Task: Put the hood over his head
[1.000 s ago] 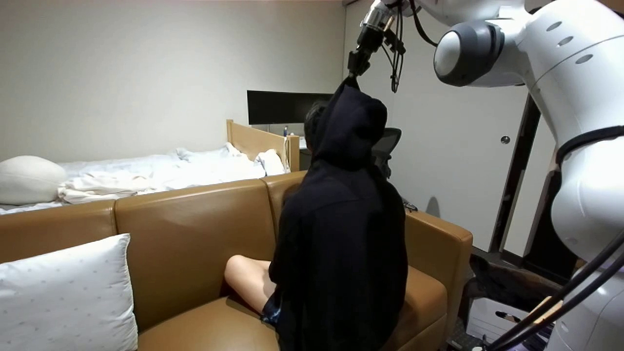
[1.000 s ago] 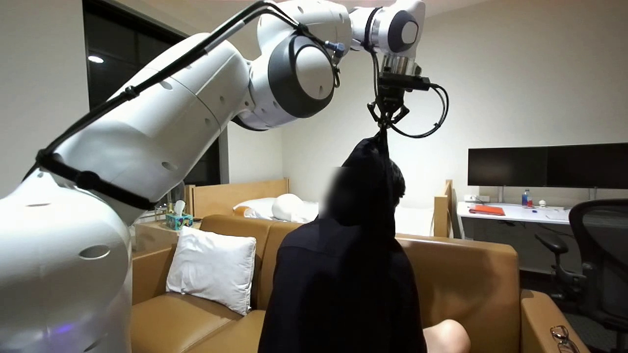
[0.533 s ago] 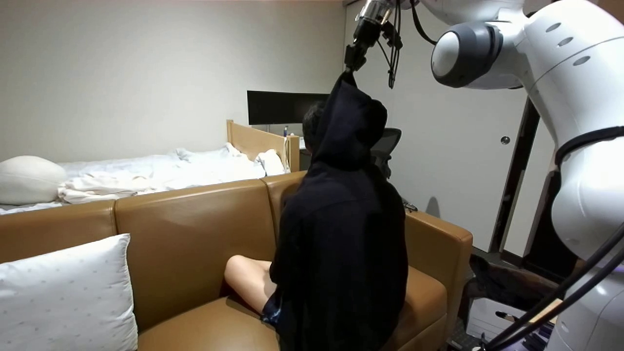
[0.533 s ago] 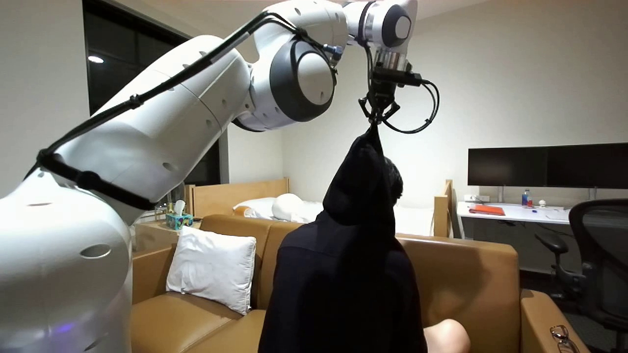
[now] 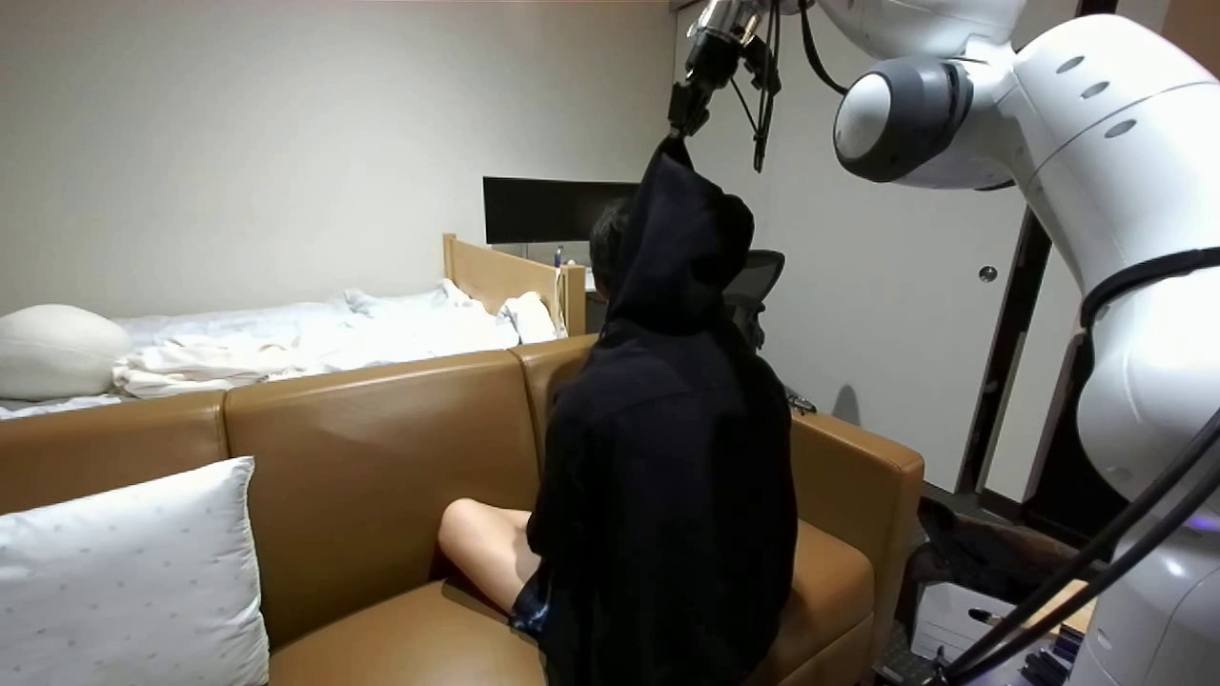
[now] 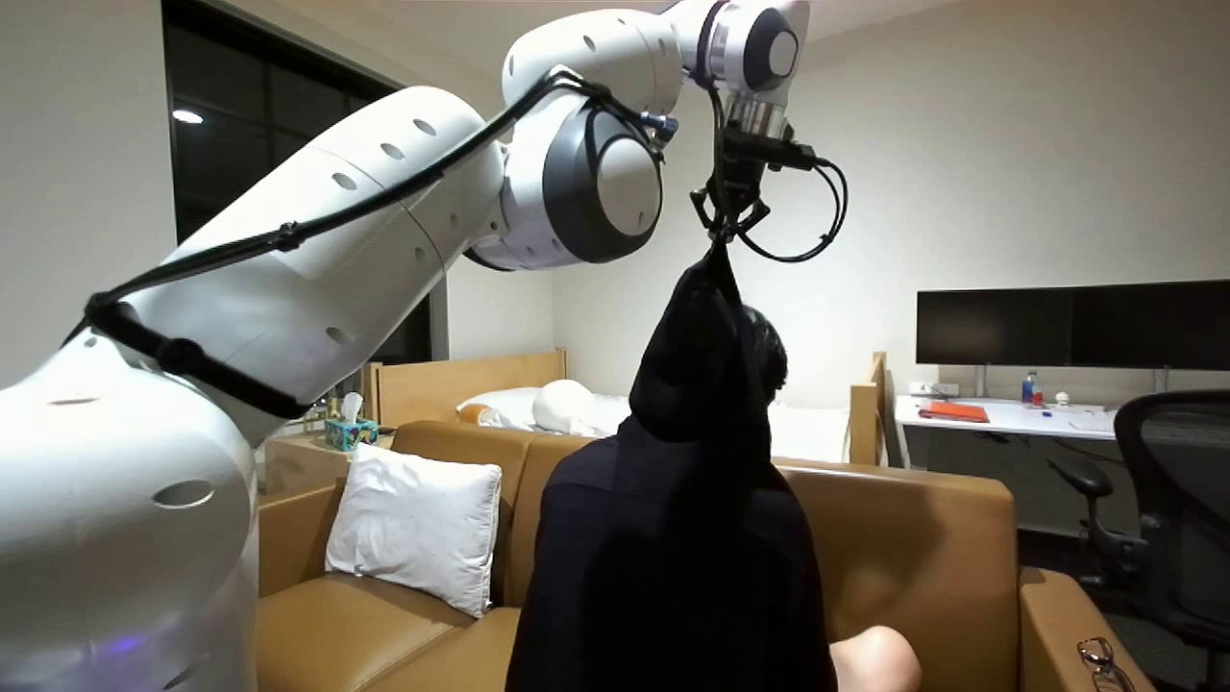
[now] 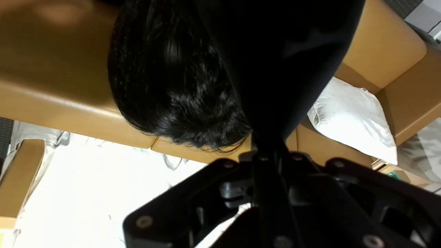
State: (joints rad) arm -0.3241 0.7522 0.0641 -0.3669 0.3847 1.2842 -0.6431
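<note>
Hood (image 5: 679,233) stretched up behind the head (image 7: 179,93), top clamped in gripper (image 6: 721,233); step in hand likely the lift; next calls for carrying forward, then lowering

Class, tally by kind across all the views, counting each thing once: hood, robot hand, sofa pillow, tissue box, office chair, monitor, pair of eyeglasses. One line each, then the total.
Hood: 1
Robot hand: 1
Sofa pillow: 1
Tissue box: 1
Office chair: 1
Monitors: 2
Pair of eyeglasses: 1
Total: 8
</note>
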